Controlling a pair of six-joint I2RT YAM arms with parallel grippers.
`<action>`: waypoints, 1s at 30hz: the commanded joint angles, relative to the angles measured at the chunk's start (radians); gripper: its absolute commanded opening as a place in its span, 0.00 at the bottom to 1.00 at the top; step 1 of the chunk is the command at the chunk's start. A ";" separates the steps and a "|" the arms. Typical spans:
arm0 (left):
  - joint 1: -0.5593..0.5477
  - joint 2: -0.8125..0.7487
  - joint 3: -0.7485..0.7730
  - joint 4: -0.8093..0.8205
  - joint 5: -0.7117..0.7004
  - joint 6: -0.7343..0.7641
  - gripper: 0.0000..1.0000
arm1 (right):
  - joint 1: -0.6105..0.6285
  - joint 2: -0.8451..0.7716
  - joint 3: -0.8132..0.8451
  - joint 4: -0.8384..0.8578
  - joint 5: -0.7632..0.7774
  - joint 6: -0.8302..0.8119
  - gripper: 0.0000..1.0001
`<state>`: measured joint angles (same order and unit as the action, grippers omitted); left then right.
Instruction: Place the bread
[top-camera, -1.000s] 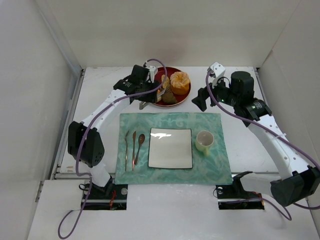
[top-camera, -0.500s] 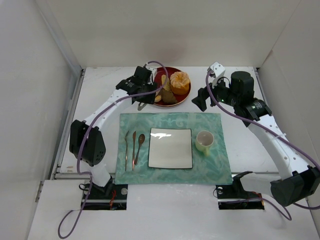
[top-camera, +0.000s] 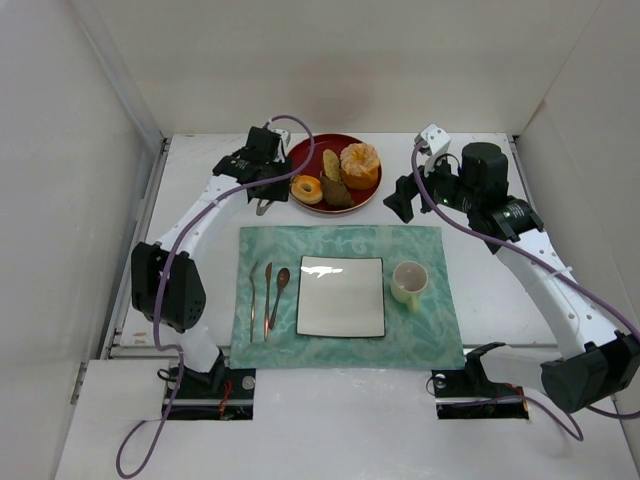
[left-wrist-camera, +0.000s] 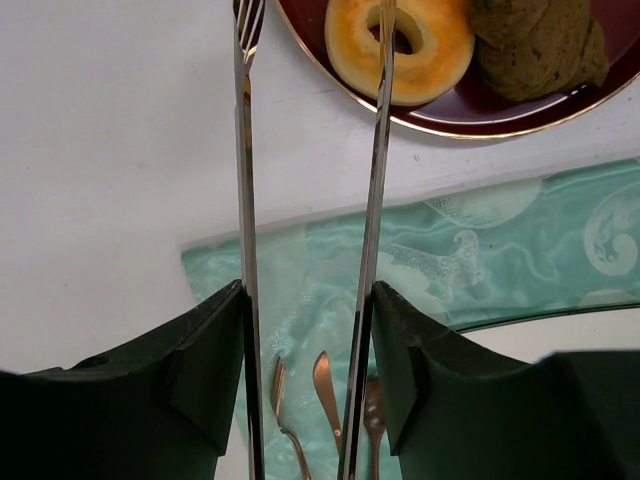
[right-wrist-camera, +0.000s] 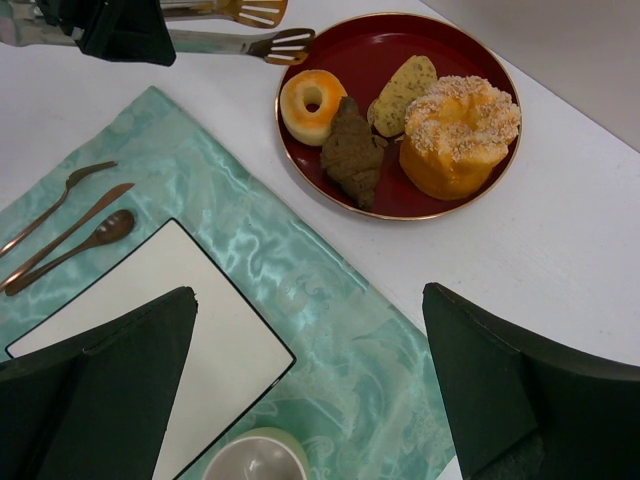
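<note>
The bread (top-camera: 306, 189) is a small golden ring lying in the left part of the red plate (top-camera: 335, 142). It also shows in the left wrist view (left-wrist-camera: 435, 50) and the right wrist view (right-wrist-camera: 312, 105). My left gripper (top-camera: 261, 182) is shut on metal tongs (left-wrist-camera: 245, 150), whose two arms stand apart. The tong tips (right-wrist-camera: 278, 42) are at the plate's left rim, and one arm crosses over the ring in the left wrist view. My right gripper (top-camera: 400, 197) is open and empty, hovering right of the red plate above the placemat's far right corner.
The red plate also holds a large peeled orange-like piece (top-camera: 360, 165), a dark brown croissant-shaped piece and a pale bread slice. On the teal placemat (top-camera: 420, 330) lie a white square plate (top-camera: 341, 296), a pale cup (top-camera: 408, 283) and copper cutlery (top-camera: 268, 297). White walls stand on three sides.
My left gripper with the tongs has drawn back to the left, off the red plate. The bread ring now lies uncovered in the plate. The right arm has not moved.
</note>
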<state>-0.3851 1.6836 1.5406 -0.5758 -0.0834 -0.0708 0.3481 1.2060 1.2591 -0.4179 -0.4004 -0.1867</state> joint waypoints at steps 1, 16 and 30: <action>0.011 0.028 0.024 0.007 0.013 0.028 0.46 | 0.003 -0.019 -0.006 0.037 0.000 0.001 1.00; 0.051 0.074 0.042 0.007 0.086 0.065 0.46 | 0.003 -0.019 -0.006 0.037 0.000 0.001 1.00; 0.051 0.132 0.084 -0.002 0.114 0.074 0.46 | 0.003 -0.019 -0.006 0.037 0.000 0.001 1.00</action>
<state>-0.3382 1.8099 1.5738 -0.5770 0.0185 -0.0158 0.3481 1.2060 1.2591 -0.4179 -0.4004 -0.1867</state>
